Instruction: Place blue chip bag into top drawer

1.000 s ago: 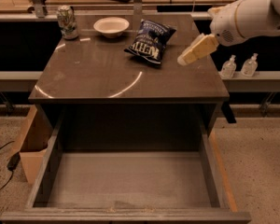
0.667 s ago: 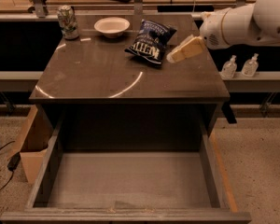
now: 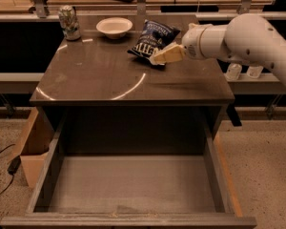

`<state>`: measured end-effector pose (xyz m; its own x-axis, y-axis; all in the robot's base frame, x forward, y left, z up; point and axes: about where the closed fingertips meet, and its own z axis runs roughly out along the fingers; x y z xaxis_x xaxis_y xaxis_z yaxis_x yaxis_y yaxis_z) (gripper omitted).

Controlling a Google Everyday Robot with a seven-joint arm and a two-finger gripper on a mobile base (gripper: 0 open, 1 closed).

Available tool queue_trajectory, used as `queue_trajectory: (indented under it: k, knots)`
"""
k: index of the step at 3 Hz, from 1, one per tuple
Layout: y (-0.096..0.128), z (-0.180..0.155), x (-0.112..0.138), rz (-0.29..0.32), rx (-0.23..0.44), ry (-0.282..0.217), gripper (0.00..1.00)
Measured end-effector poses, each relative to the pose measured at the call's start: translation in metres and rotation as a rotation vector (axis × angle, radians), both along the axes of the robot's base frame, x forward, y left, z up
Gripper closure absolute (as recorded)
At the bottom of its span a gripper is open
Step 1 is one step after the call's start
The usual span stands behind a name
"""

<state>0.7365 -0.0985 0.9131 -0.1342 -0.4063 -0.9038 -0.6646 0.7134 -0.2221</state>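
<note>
Blue chip bag (image 3: 150, 38), a crinkly dark navy snack packet with white block lettering, lies tilted at the back of the dark brown cabinet top (image 3: 133, 82). The cream-coloured wedge-shaped gripper (image 3: 157, 57) reaches in from the right on a thick white arm (image 3: 250, 35). Its tip is at the bag's near right corner and appears to touch or overlap it. Whether the gripper is open or closed cannot be told from this view.

Just left of the bag sits a shallow white bowl (image 3: 114, 26), and further left a silver and green drink can (image 3: 69, 22) stands at the back corner. Below and in front, the wide grey-brown top drawer (image 3: 133, 182) is pulled fully out.

The likely risk is a weak pinch on thin foil at the corner. The bag could slip free, or get pushed toward the bowl. If it is released too early, it may land on the cabinet top instead of in the drawer.
</note>
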Motion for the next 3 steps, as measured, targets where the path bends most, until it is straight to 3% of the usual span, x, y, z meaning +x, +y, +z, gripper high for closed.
queue_trajectory:
  k: [2,3]
  knots:
    - [0.04,-0.022,0.022,-0.013,0.048,0.056,0.0]
    - [0.044,-0.037,0.033,-0.038,0.052,0.098,0.0]
